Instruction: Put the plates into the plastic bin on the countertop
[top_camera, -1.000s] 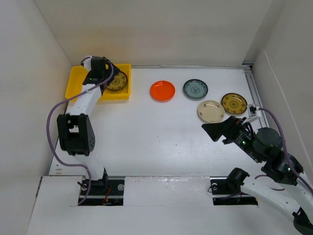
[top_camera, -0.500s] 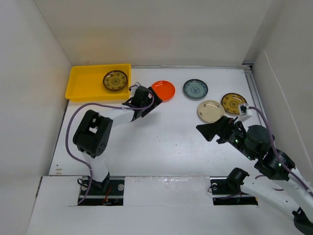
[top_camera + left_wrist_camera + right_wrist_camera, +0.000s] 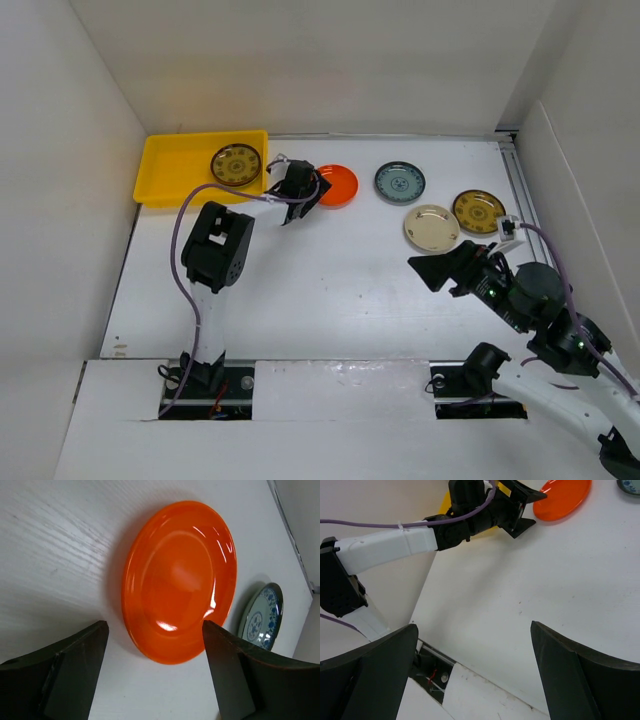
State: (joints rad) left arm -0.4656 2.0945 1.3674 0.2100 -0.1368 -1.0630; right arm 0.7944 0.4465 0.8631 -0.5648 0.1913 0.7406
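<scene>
The yellow bin point(image 3: 175, 170) stands in the far left corner of the countertop point(image 3: 330, 285), against the left wall. Only one plate lies in it, a brown-and-gold one point(image 3: 237, 165), at the right end; the rest of the bin floor shows bare yellow. Four other plates are outside it, all flat on the countertop. The orange plate point(image 3: 180, 580) is just to the right of the bin, and the blue patterned plate point(image 3: 400, 182) is further right. The cream plate point(image 3: 431, 228) and the second brown-and-gold plate point(image 3: 479, 211) lie close together near the right wall. I see no other plates in these views, so I judge that the task is at an early stage: one plate is placed and at least four are left. The left gripper point(image 3: 154, 625) is low over the countertop at the left rim of the orange plate. Its jaws are apart, one on each side of the rim, and they hold nothing. I cannot tell if a finger touches the plate. This looks like the approach for the next grasp, so the orange plate is probably the next one to go into the bin. The right gripper point(image 3: 474, 626) hangs above bare countertop, near the cream plate but not over it. Its jaws are wide apart and empty.
</scene>
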